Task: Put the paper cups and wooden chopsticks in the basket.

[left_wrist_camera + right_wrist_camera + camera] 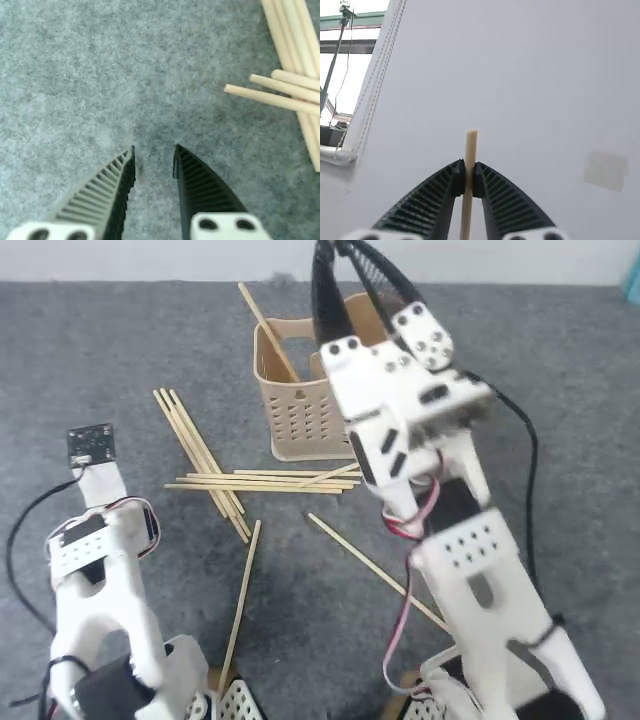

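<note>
My right gripper (468, 170) clamps a light, stiff chopstick (471, 141) near its end; left gripper (153, 152) gapes empty, loose chopsticks (215, 475) at the basket's (300, 420) eight o'clock.

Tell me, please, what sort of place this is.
Probably an indoor robot test bench, not a kitchen: small white arms work over a grey felt-like mat, with loose chopsticks and a basket laid out, and a plain wall and window behind.

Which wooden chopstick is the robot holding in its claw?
The pale wooden chopstick pinched in the right gripper. The other chopsticks lie loose on the grey mat; one leans in the beige basket.
</note>
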### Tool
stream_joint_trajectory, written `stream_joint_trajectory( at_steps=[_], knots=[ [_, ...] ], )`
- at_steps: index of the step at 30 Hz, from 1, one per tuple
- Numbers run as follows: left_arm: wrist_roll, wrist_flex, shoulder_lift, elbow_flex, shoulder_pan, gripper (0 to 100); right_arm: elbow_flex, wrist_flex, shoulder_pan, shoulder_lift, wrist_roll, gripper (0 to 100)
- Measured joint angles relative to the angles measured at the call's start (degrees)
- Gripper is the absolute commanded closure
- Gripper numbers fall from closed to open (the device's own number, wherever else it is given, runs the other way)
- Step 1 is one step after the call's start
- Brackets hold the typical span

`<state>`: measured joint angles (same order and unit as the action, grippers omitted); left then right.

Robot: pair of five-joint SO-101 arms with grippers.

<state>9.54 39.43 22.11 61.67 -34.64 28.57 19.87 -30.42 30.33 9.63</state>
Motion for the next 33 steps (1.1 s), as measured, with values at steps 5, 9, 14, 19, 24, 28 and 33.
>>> stream_joint_trajectory(
  at_steps=[5, 9, 14, 19, 24, 28, 33],
  knots=[
    [0.00, 0.00, 0.00, 0.00, 0.00, 88, 0.00, 0.18, 0.70, -4.57, -3.87, 98.9],
    [0.00, 0.00, 0.00, 0.00, 0.00, 88, 0.00, -1.41, 1.41, -6.42, -5.45, 93.7],
    [0.00, 0.00, 0.00, 0.00, 0.00, 88, 0.62, -8.53, 1.41, -6.59, -7.12, 80.3],
    [0.00, 0.00, 0.00, 0.00, 0.00, 88, 0.70, -17.58, 1.41, -3.43, -11.60, 90.2],
    [0.00, 0.00, 0.00, 0.00, 0.00, 88, 0.70, -29.89, 1.32, 8.70, -16.09, 93.5],
    [0.00, 0.00, 0.00, 0.00, 0.00, 88, 0.70, -42.11, 1.32, 20.31, -18.20, 93.5],
    [0.00, 0.00, 0.00, 0.00, 0.00, 88, 0.88, -61.10, -1.67, 33.23, -18.29, 93.5]
  ],
)
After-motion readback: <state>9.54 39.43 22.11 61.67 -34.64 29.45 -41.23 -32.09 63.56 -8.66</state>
